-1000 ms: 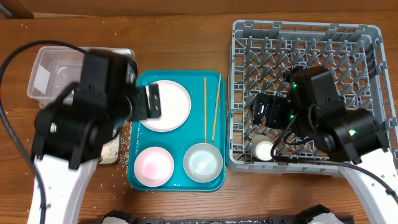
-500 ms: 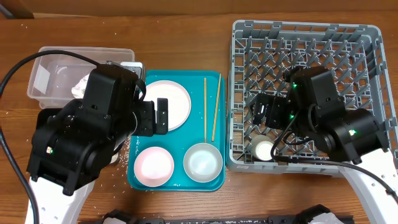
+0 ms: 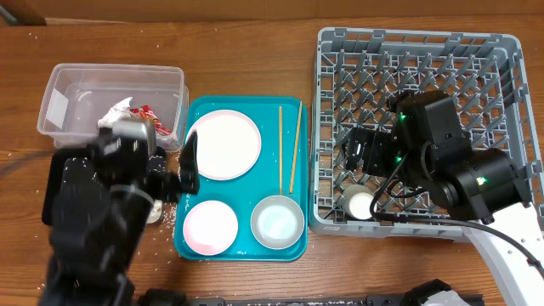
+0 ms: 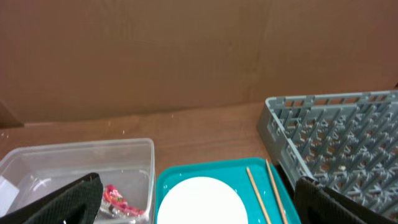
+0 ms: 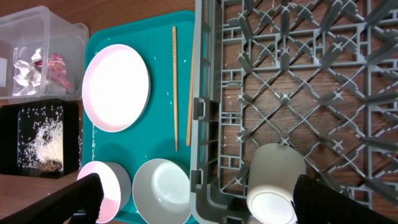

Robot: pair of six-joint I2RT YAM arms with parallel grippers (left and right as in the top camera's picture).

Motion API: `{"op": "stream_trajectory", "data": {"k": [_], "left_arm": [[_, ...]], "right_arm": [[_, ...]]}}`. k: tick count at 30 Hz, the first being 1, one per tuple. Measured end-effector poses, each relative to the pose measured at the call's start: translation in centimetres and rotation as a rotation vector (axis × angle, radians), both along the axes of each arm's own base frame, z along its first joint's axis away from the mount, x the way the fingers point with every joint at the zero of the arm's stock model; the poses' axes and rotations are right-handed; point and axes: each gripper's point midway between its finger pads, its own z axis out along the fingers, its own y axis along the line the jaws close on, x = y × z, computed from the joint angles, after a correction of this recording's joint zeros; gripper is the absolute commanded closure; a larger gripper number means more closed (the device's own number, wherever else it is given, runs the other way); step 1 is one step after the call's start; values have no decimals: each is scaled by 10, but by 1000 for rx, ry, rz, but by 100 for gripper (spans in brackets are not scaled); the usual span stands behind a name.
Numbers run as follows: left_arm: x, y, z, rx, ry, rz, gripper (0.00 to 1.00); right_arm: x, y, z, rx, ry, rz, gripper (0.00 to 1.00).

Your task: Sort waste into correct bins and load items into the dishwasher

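Since a second ago the left arm (image 3: 93,212) has swung back toward the near-left corner of the counter (image 3: 255,42) and shows only as a blur, uncovering the clear tub (image 3: 64,85); the right arm (image 3: 459,161) has not shifted.

At far left the tub holds the crumpled napkin (image 3: 115,115) and, just beside it, the red wrapper (image 3: 149,115). In front of the tub lies the black tray (image 5: 12,140), with loose rice (image 5: 46,140) scattered in it; from overhead the left arm hides most of it. The left gripper (image 4: 199,186) hangs above the gap between the tub and the teal tray (image 3: 289,246), its fingers (image 4: 74,199) spread wide and empty.

On the teal tray the plate (image 3: 223,144) sits at the back left, the two chopsticks (image 3: 280,149) lie side by side to its right, the pink bowl (image 3: 211,225) is at the front left and the white bowl (image 3: 277,221) at the front right.

To the right stands the grey dish rack (image 3: 425,51). The white cup (image 3: 361,204) rests in its front-left corner, standing upside down. The right gripper (image 5: 198,183) hovers over the rack's left side above the cup, fingers (image 5: 81,199) released and holding nothing.
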Motion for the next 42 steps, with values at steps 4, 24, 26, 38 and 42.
{"op": "stream_trajectory", "data": {"k": [4,24,26,38,42], "left_arm": [[-19,3,-34,7,-56,-13,0],[-26,-8,-198,1,-104,-88,0],[-24,-9,-213,4,-80,-88,0],[-22,-9,-214,3,-92,-88,0],[-22,-9,-214,3,-92,-88,0]], "right_arm": [[0,0,0,0,0,-1,0],[0,0,0,0,1,1,0],[0,0,0,0,1,0,0],[0,0,0,0,0,-1,0],[0,0,0,0,1,0,0]]}}
